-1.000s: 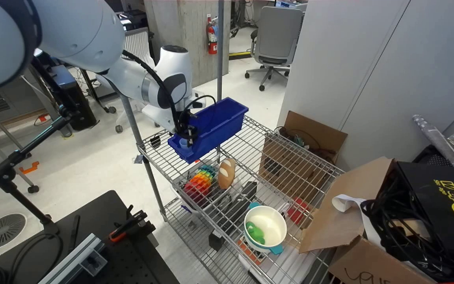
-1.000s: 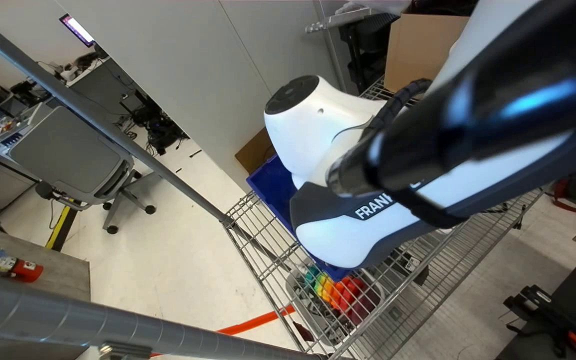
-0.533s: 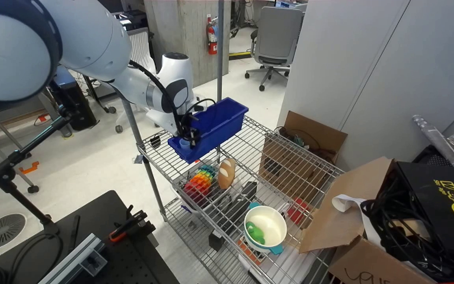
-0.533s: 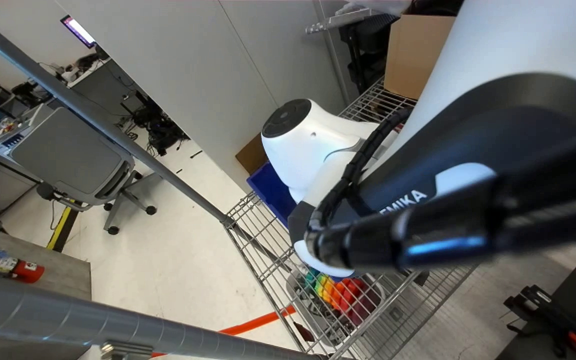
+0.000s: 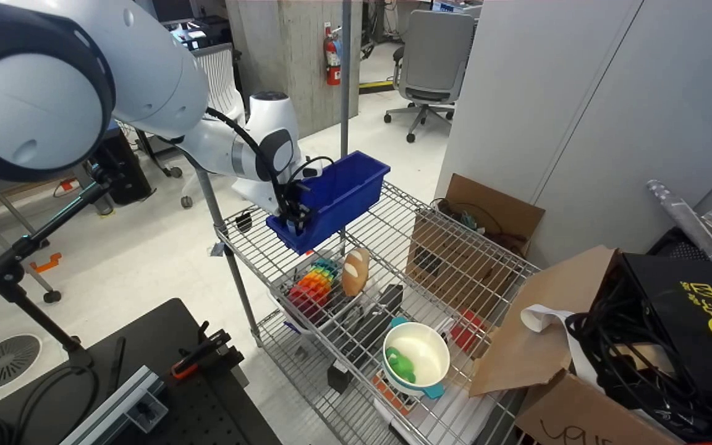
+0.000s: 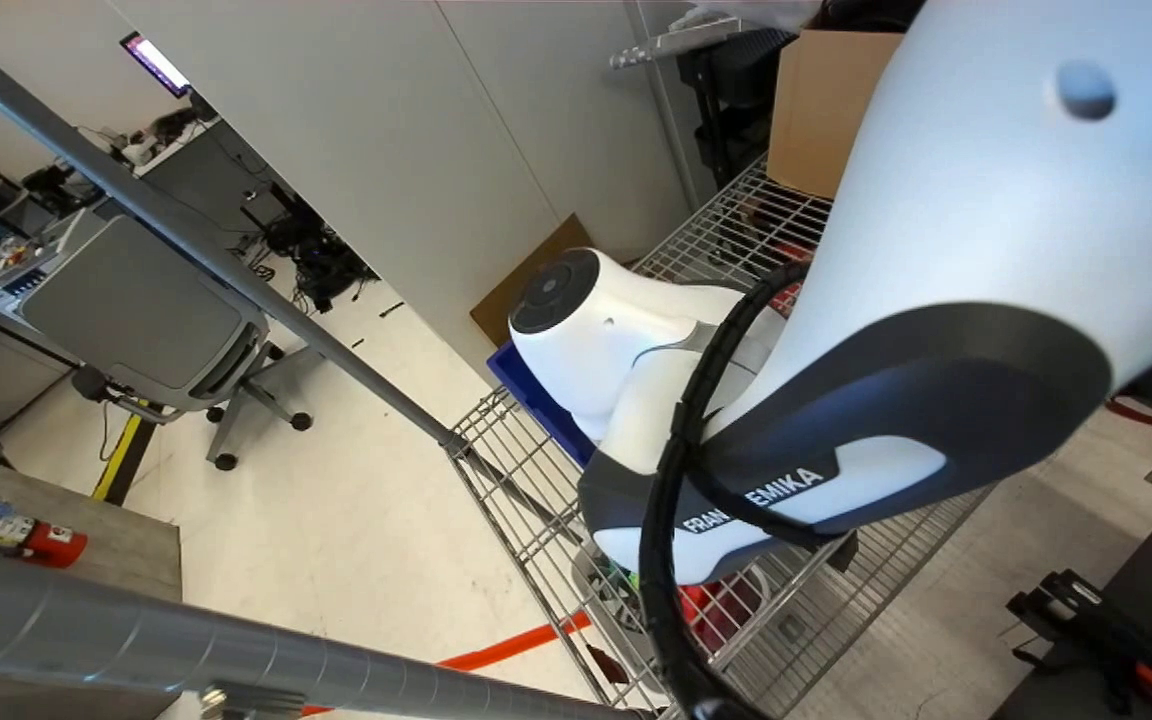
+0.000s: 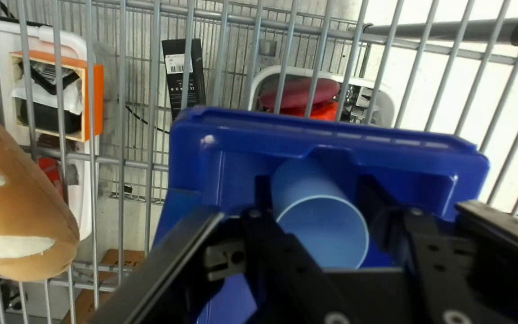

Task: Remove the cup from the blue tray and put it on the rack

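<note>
Claw (image 7: 315, 192) is spread around the cup (image 7: 319, 229), a finger (image 7: 263, 193) on each side, and from where I'm standing it hasn't clamped down on it. Cup's in the blue tray (image 7: 331, 129), just beside the short end wall, mouth up toward the claw. What matters here imo is the lineup: the cup's long axis runs roughly the way the fingers point, so a squeeze should land across its sides, which is what you want. It sits nearer one finger though, with a gap showing to the other. Can't tell if that near side is touching. I'd guess closing nudges it toward the middle. After that it needs to clear the tray's rim before going on the rack (image 5: 393, 213). Rim looks thin, so go easy.
</note>
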